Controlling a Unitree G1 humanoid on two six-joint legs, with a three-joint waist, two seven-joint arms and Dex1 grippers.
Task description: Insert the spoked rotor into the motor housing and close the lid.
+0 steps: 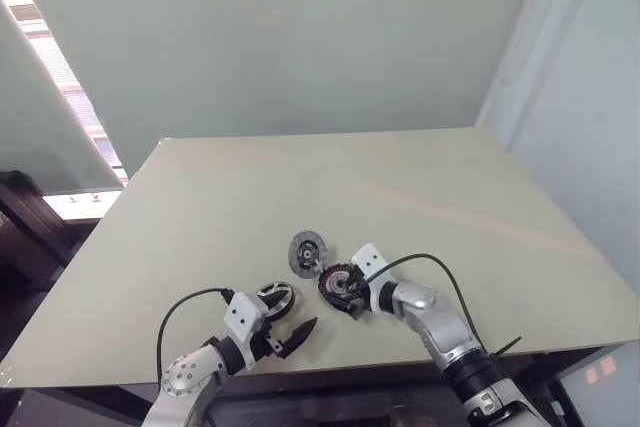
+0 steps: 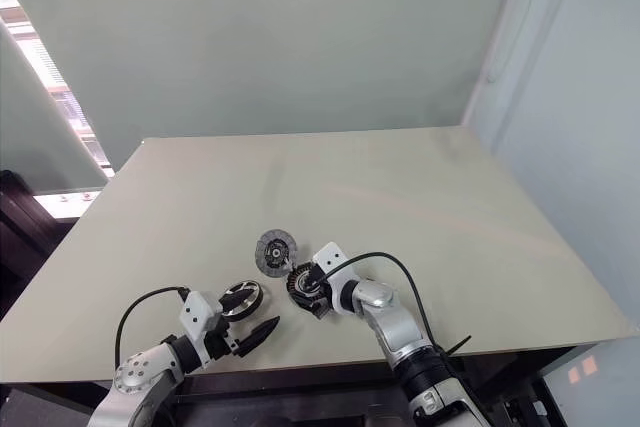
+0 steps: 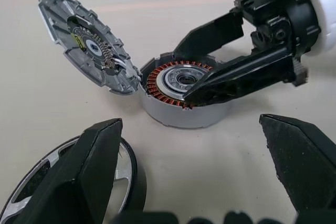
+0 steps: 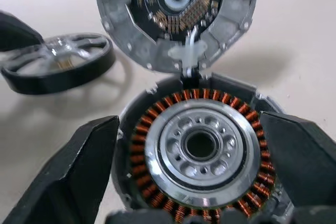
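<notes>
Now the right hand stands spread around the motor housing, left hand spread beside the spoked rotor; a careless nudge could knock the hinged lid shut early.

I read this as a lab or test room, not a home. I am working at a plain beige table with a bare top, set against blank pale green walls. A window with slatted blinds lets daylight in at the far left. What lies on the table near me is disassembled motor hardware: a motor housing with copper windings, its hinged-open lid and a spoked rotor.
</notes>
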